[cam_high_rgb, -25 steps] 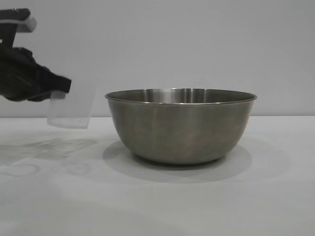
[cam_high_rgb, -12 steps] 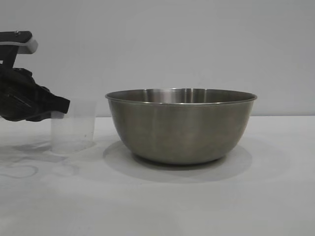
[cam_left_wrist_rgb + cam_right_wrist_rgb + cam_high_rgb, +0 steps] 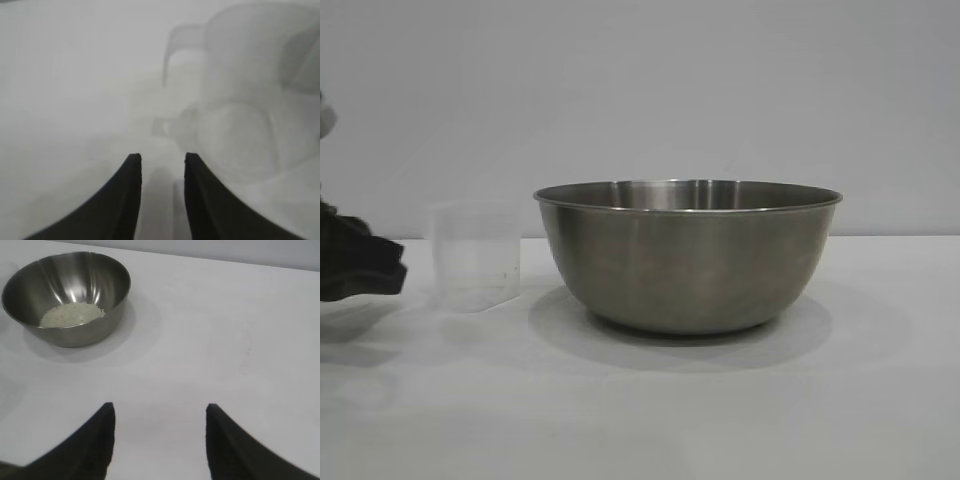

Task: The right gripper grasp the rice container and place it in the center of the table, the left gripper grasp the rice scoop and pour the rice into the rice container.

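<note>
Exterior view: a plain white matte worktop (image 3: 650, 420) fills the foreground, marked only by soft grey shadows. On it, at mid-depth, the stainless-steel rice container (image 3: 687, 255) stands upright, and the empty translucent rice scoop (image 3: 475, 256) stands upright just beside it, apart from its wall. The left tool (image 3: 365, 268) is seen at the frame's edge, near the scoop but clear of it; in its wrist view its fingers (image 3: 131, 172) are set slightly apart with nothing between them. The right tool (image 3: 159, 412) is held open over bare worktop, well apart from the container, in which a pale layer of rice (image 3: 71, 313) lies. A bare grey wall (image 3: 650, 90) closes the scene behind.
</note>
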`<action>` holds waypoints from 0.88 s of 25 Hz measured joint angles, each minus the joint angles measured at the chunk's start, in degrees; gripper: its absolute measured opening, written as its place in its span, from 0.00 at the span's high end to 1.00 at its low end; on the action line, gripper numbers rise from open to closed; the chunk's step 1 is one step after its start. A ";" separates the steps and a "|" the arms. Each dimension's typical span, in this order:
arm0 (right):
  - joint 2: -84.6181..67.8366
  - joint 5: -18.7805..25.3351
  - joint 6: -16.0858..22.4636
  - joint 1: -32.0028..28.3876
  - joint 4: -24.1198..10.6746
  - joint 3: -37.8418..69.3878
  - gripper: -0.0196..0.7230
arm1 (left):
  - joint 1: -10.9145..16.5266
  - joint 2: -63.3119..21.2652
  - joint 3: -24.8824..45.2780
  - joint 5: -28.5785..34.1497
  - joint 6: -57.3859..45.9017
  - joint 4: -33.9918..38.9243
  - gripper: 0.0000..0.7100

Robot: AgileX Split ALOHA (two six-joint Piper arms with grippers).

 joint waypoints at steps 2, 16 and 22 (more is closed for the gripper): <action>0.00 0.00 0.00 0.00 0.00 0.00 0.46 | 4.62 -2.10 0.09 0.00 -0.71 2.57 0.76; 0.00 0.00 0.00 0.00 0.00 0.00 0.46 | 5.37 -41.85 0.56 22.57 0.73 10.37 0.76; 0.00 0.00 0.00 0.00 0.00 0.00 0.46 | 4.83 -62.63 1.09 43.21 -5.23 16.41 0.76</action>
